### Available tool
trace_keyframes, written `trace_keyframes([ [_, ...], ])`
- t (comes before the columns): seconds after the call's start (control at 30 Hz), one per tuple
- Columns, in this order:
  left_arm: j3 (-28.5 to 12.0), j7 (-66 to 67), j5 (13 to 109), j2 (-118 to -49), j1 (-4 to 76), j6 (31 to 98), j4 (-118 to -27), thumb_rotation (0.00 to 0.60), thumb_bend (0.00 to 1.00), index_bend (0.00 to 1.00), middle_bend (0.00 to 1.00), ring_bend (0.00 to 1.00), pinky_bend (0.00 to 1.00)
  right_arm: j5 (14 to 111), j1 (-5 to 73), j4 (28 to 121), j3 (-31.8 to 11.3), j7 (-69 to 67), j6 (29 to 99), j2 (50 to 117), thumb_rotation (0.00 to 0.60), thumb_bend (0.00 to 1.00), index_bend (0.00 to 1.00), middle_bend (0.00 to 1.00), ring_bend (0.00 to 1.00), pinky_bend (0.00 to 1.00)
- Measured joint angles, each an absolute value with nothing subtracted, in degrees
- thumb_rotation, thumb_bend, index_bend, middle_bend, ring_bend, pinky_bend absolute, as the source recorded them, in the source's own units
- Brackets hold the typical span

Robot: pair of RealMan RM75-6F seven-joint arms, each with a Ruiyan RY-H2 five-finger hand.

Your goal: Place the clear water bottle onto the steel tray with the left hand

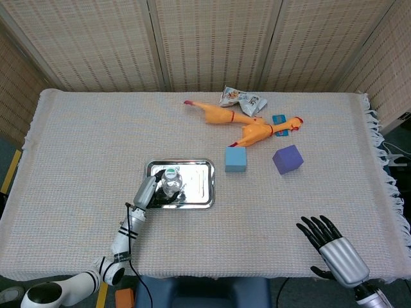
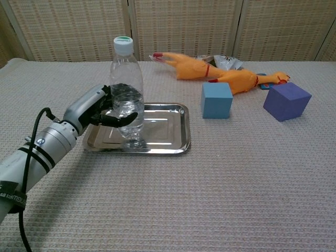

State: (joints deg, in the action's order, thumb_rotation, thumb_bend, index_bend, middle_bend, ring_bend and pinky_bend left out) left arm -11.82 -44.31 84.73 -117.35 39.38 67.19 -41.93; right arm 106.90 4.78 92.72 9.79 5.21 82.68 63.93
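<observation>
The left robot hand (image 2: 107,107) grips the clear water bottle (image 2: 126,94) around its middle, holding it upright over the near-left part of the steel tray (image 2: 173,137). The bottle's base appears to touch the tray floor or sit just above it; the views cannot settle which. What seems left is releasing and withdrawing. The right robot hand (image 1: 334,250) rests empty, fingers spread, at the worktop's (image 1: 83,128) near right edge.

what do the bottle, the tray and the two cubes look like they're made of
Clear water bottle, gripped by the left hand: thin transparent plastic, see-through walls, white and green screw cap. Steel tray: polished metal, mirror-like glare in the head view. Light blue cube and purple cube: matte, uniformly coloured, no shine; possibly foam or painted wood, can't tell.
</observation>
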Motion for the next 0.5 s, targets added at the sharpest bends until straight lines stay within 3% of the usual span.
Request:
trace_keyframes([
  [0.2, -11.61, -43.67, 83.51, -117.81, 39.63, 65.11, -40.30, 0.600, 0.53, 0.40, 0.39, 0.16, 0.25, 108.13, 4.56, 92.33, 10.28, 3.89, 84.13, 63.41, 0.600, 0.00, 0.00, 0.00, 0.00, 0.00],
  [0.27, -11.34, -43.55, 83.24, -117.60, 39.67, 63.99, -40.17, 0.600, 0.51, 0.31, 0.30, 0.09, 0.16, 108.34, 4.51, 92.26, 10.36, 3.79, 84.34, 63.37, 0.600, 0.00, 0.00, 0.00, 0.00, 0.00],
  [0.37, -10.99, -42.75, 82.79, -116.97, 39.69, 62.63, -40.57, 0.600, 0.46, 0.08, 0.12, 0.00, 0.08, 108.67, 4.36, 92.10, 10.47, 3.67, 84.76, 63.36, 0.600, 0.00, 0.00, 0.00, 0.00, 0.00],
  [0.43, -10.99, -42.47, 82.46, -116.49, 39.66, 62.28, -41.48, 0.600, 0.43, 0.00, 0.03, 0.00, 0.03, 108.81, 4.31, 92.02, 10.51, 3.62, 84.91, 63.38, 0.600, 0.00, 0.00, 0.00, 0.00, 0.00],
  [0.5, -10.94, -42.35, 82.23, -115.83, 39.65, 61.73, -42.50, 0.600, 0.40, 0.00, 0.00, 0.00, 0.00, 108.80, 4.26, 91.97, 10.49, 3.65, 84.99, 63.42, 0.600, 0.00, 0.00, 0.00, 0.00, 0.00],
])
